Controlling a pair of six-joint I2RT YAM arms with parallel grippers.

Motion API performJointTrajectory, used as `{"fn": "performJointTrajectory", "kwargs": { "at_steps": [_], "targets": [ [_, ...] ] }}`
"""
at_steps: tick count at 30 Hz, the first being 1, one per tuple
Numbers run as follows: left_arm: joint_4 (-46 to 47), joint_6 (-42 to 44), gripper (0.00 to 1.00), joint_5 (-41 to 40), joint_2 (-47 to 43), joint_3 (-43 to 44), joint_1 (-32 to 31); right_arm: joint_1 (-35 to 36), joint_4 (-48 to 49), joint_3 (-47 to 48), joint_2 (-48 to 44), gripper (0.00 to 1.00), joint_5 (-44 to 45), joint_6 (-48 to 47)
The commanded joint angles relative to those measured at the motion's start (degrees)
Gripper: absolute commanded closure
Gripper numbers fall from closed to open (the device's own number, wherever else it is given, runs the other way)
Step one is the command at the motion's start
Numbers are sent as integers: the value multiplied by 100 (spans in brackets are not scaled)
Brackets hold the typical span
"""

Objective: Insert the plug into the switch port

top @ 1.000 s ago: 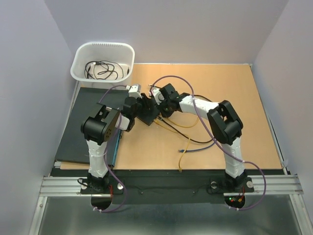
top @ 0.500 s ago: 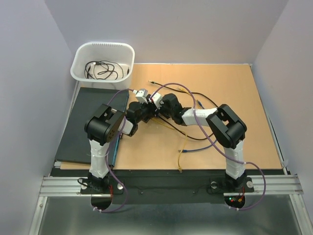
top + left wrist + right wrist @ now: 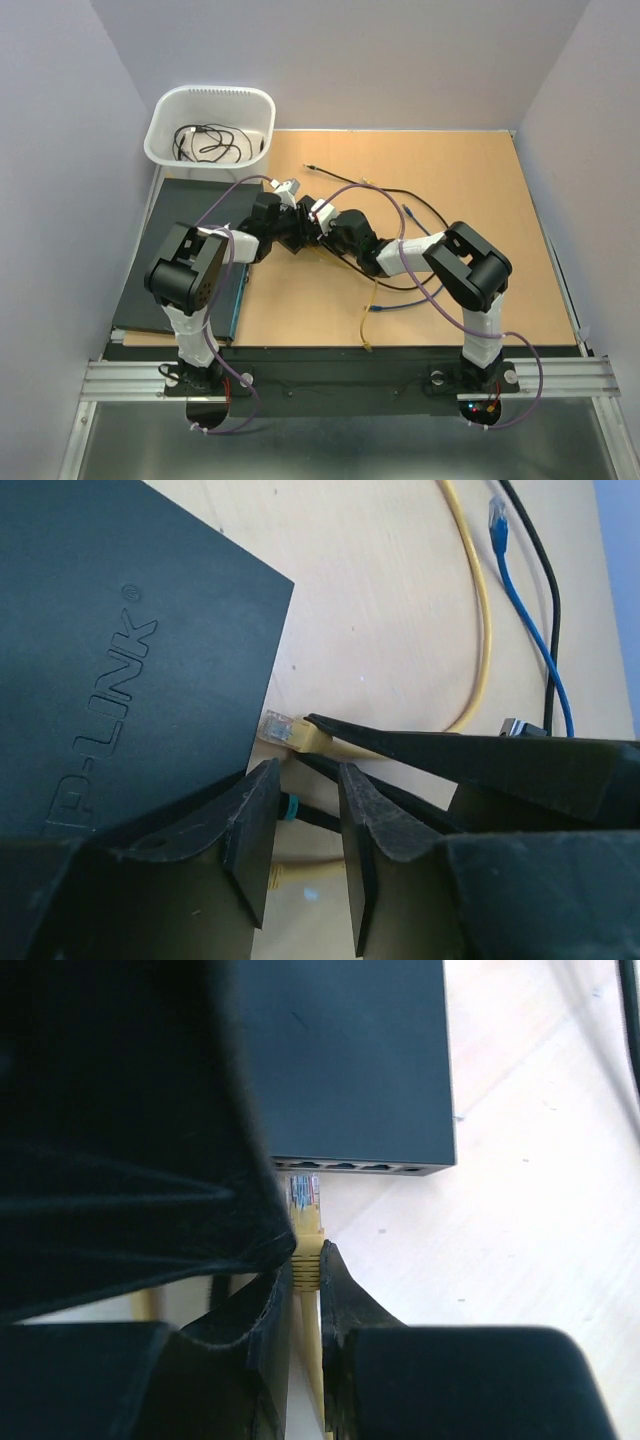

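Note:
The switch [image 3: 340, 1060] is a flat black TP-LINK box [image 3: 110, 650] with a row of ports [image 3: 345, 1167] on its near edge. My right gripper [image 3: 307, 1255] is shut on the boot of the yellow plug [image 3: 305, 1200]. The plug's clear tip points at the port row and stops just short of it. In the left wrist view the plug [image 3: 283, 730] lies against the switch's edge. My left gripper [image 3: 307, 770] is open beside the switch, and a black cable with a teal band [image 3: 288, 808] runs behind its fingers. Both grippers meet mid-table [image 3: 300, 222].
A white bin [image 3: 210, 125] with black cables stands at the back left. A black mat [image 3: 175, 260] lies along the left side. Yellow [image 3: 372, 310], blue [image 3: 400, 302] and black [image 3: 400, 192] cables lie loose on the wooden table right of the grippers.
The left gripper has moved a little toward the bases. The left arm's elbow has swung left and the right gripper has stayed nearly in place. The plug now sits at the port row.

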Motion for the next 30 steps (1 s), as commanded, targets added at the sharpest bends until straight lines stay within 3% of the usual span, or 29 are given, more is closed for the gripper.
{"fn": "performJointTrajectory", "kwargs": {
  "at_steps": [1, 10, 17, 20, 30],
  "targets": [
    [-2008, 444, 55, 106, -387, 455, 243, 94, 728, -186, -444, 100, -247, 471],
    [-2236, 831, 41, -879, -344, 1281, 550, 103, 51, -89, -620, 100, -344, 498],
    [-1429, 673, 37, 210, -535, 1265, 937, 86, -55, -98, -550, 100, 7, 550],
    [-1419, 725, 36, -131, -677, 1308, 955, 77, -55, -72, -480, 99, 131, 611],
    [-2377, 1209, 35, -1054, 588, 2442, 1254, -64, -546, 130, -769, 100, 95, 788]
  ]
}}
